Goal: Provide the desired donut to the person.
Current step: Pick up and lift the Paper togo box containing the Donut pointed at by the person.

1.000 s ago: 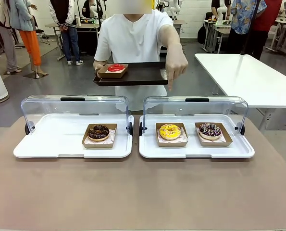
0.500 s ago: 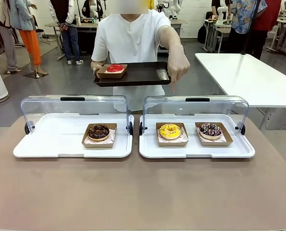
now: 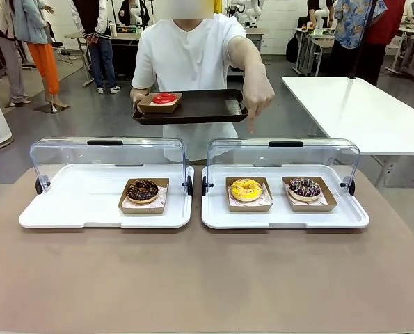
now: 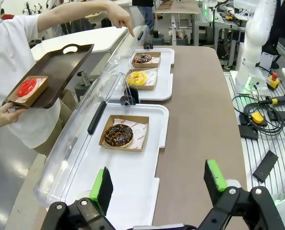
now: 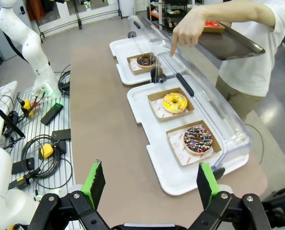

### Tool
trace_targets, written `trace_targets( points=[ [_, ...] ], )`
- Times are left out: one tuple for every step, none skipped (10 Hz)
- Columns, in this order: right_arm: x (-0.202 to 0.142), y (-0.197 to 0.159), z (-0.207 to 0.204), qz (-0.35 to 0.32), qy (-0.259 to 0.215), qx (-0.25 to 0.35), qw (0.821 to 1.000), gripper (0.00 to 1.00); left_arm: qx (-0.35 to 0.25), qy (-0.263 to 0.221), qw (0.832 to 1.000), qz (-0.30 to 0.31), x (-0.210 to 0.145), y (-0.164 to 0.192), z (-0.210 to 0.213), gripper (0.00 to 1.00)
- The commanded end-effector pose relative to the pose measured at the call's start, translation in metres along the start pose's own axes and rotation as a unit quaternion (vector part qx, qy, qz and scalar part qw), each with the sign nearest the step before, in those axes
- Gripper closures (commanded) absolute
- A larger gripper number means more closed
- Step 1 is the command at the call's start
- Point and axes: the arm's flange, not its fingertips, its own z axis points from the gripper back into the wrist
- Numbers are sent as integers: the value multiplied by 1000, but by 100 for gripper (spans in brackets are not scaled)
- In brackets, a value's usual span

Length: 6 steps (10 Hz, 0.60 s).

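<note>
The yellow donut (image 3: 246, 189), a glazed ring in a brown card holder (image 3: 231, 182), lies in the right white tray (image 3: 283, 219), at 9 o'clock from the sprinkled donut (image 3: 304, 187). The person's hand (image 3: 257, 94) points down at 12 o'clock. The left pincer (image 4: 157, 181) and right pincer (image 5: 150, 181) gape wide, empty.

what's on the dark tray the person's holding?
One red-glazed donut in a cardboard holder at one end of the dark tray; the rest is bare. The supporting hand is partly hidden beneath it.
</note>
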Motion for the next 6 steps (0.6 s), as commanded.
trace_targets(
  points=[
    [1, 0, 0, -3, 3, -3, 1000, 0, 3, -10, 1000, -3, 1, 1, 0, 0],
    [1, 0, 0, -3, 3, -3, 1000, 0, 3, -10, 1000, -3, 1, 1, 0, 0],
    [1, 0, 0, -3, 3, -3, 1000, 0, 3, -10, 1000, -3, 1, 1, 0, 0],
    [1, 0, 0, -3, 3, -3, 1000, 0, 3, -10, 1000, -3, 1, 1, 0, 0],
    [1, 0, 0, -3, 3, -3, 1000, 0, 3, -10, 1000, -3, 1, 1, 0, 0],
    [1, 0, 0, -3, 3, -3, 1000, 0, 3, -10, 1000, -3, 1, 1, 0, 0]
  ],
)
